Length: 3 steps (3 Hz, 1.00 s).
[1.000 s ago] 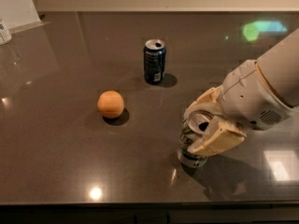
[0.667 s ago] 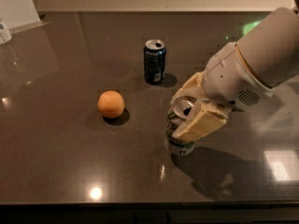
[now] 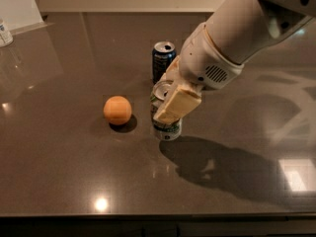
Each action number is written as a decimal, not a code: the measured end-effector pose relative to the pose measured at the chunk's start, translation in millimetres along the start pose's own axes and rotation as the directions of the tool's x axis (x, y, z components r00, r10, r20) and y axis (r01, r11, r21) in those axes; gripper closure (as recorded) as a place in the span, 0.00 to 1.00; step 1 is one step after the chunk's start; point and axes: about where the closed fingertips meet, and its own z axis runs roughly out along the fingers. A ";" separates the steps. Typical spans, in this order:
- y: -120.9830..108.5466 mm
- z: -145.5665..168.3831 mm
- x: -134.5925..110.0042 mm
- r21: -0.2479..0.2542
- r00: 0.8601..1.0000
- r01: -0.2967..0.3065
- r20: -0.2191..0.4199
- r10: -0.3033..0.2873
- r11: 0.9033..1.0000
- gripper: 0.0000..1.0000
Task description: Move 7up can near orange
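Note:
The 7up can (image 3: 165, 127), silver with green and white print, is held upright just above the dark table a short way right of the orange (image 3: 117, 110). My gripper (image 3: 170, 97) comes in from the upper right and is shut on the can, with a tan finger (image 3: 177, 104) across its front and the other finger behind it. The can's shiny top shows between the fingers. The orange lies free on the table, with a small gap between it and the can.
A dark blue can (image 3: 163, 61) stands upright just behind the 7up can and the gripper. A white container (image 3: 5, 32) sits at the far left edge. The table's front edge (image 3: 158, 215) runs along the bottom. The arm's shadow falls right of the can.
My gripper has carried the 7up can leftward, from the right front of the table to a spot close beside the orange. The orange and blue can have not moved.

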 end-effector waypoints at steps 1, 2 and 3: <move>-21.1 17.8 -8.0 -0.001 1.000 -0.004 -0.018 0.004 1.000 1.00; -35.2 33.1 -12.3 -0.006 1.000 -0.009 -0.022 0.008 1.000 1.00; -44.0 44.6 -16.7 -0.007 1.000 -0.011 -0.015 0.011 1.000 0.81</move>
